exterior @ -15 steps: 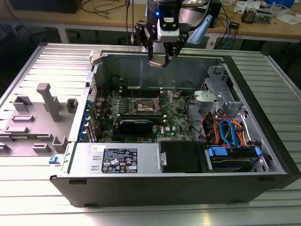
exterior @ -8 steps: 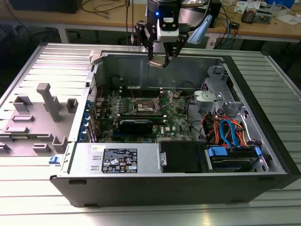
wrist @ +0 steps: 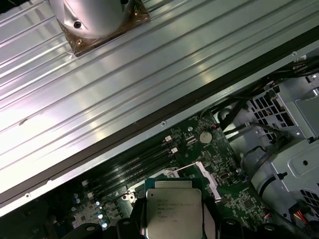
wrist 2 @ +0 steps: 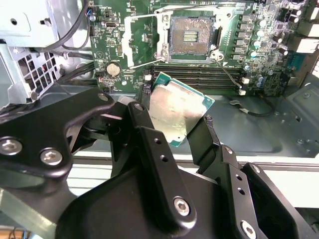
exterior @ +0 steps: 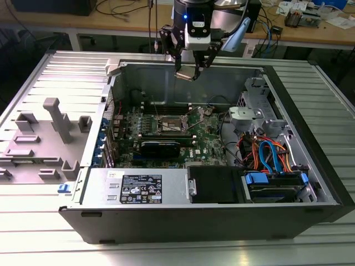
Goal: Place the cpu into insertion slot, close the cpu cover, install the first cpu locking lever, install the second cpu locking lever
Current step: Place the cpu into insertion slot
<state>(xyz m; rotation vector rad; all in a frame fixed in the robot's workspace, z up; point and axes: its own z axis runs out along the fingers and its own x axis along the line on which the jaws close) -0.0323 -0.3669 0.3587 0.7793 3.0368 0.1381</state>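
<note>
The cpu (wrist 2: pixel 177 112) was pinched by its edges between the two black fingers (wrist 2: pixel 149 144) of the end effector (exterior: pixel 188 72) and sat tilted in the grip. The end effector was clamped on the chip and held it in the air over the far wall of the computer case (exterior: pixel 194 221), touching nothing else. The insertion slot (wrist 2: pixel 192 35) sat lower down, well apart from the chip, with its dark centre bare, on the green motherboard (exterior: pixel 213 141). The cpu cover (wrist 2: pixel 128 40) stood flipped open just beside the slot. Long black memory slots (wrist 2: pixel 199 74) ran between slot and chip in the second wrist view. The case lay on its side, open, on a ribbed metal worktop (exterior: pixel 166 252). Grey fixture blocks (exterior: pixel 58 119) stood near the worktop's edge at the exterior view's left. Wooden benches (exterior: pixel 111 25) with cables ran behind the worktop's far edge.
</note>
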